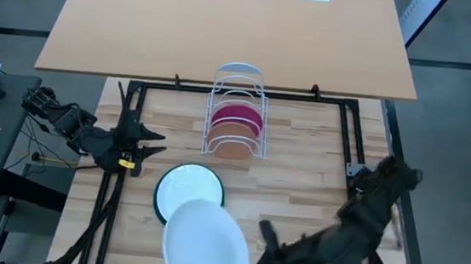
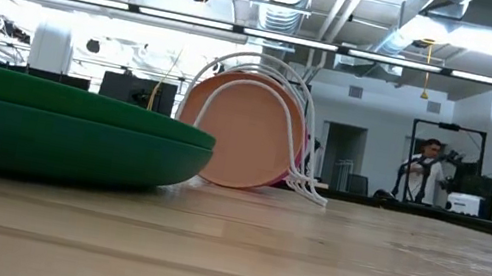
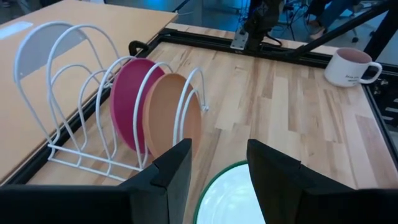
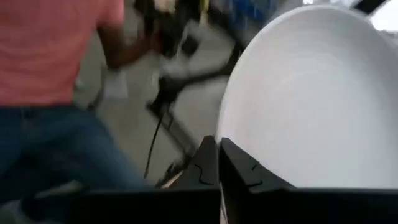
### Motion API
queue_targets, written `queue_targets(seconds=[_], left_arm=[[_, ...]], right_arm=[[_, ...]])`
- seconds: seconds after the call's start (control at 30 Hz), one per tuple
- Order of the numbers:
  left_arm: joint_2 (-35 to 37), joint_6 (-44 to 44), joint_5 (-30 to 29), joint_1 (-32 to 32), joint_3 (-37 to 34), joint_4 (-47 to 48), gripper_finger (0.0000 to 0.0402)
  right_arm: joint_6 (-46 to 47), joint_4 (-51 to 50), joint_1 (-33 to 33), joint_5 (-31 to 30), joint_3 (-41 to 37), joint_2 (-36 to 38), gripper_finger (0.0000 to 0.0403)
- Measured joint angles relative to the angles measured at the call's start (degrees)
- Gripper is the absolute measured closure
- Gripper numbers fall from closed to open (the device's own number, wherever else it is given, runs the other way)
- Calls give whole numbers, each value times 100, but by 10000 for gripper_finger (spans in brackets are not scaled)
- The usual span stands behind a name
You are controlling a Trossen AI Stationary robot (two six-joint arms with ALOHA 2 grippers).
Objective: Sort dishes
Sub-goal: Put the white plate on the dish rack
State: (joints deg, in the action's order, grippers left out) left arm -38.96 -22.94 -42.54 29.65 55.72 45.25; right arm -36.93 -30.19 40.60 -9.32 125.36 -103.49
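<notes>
A white wire rack (image 1: pixel 238 85) at the table's far middle holds a magenta plate (image 3: pixel 127 99) and a terracotta plate (image 3: pixel 168 115) upright in its slots. In front of it a dark green plate (image 1: pixel 161 196), pale inside, lies flat on the wood, filling the left of the low view (image 2: pixel 54 130). My right gripper (image 1: pixel 262 233) is shut on a white plate (image 1: pixel 206 241) near the table's front edge, partly over the green one. My left gripper (image 1: pixel 156 142) hovers open left of the rack, touching nothing. My right gripper pinches the white plate's rim (image 4: pixel 231 134) between its two shut fingers (image 4: pixel 208 158). The fingers come nearly level from the table's right side. The plate is lifted clear of the table and tilted, its hollow face (image 4: pixel 311 99) toward the wrist camera.
A white mug (image 3: pixel 351 65) stands near the table's right edge. A black metal frame (image 1: pixel 355 134) borders the wooden work surface, with a plain tabletop (image 1: pixel 227 29) beyond it. A person in a pink shirt (image 4: pixel 56 50) stands close to the table; another person (image 2: pixel 423 169) is far back.
</notes>
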Motion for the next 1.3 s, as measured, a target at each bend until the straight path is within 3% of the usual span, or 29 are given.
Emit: queue_targets(seconds=[0.17,0.33,0.5,0.7,0.83,1.13,1.3], left_arm=[[0,73,-4,0,0,0,254],[0,76,-11,0,0,-2,254],[-2,97,-17,0,0,-5,254],[-2,120,-17,0,0,-13,254],[-3,131,-20,0,0,-20,254],[-4,133,-20,0,0,-22,254],[-4,135,-21,0,0,-18,254]], right_arm=[[-763,572,-579,1732,-15,490,403],[-756,1460,-1440,2841,2,999,403],[-219,2146,-2575,4146,-7,1187,403],[1223,2508,-4163,5577,-4,1346,403],[2116,2490,-4841,6419,-43,1214,403],[1863,2607,-4883,6630,-1201,1159,403],[1864,3556,-4888,6601,-2449,1511,403]])
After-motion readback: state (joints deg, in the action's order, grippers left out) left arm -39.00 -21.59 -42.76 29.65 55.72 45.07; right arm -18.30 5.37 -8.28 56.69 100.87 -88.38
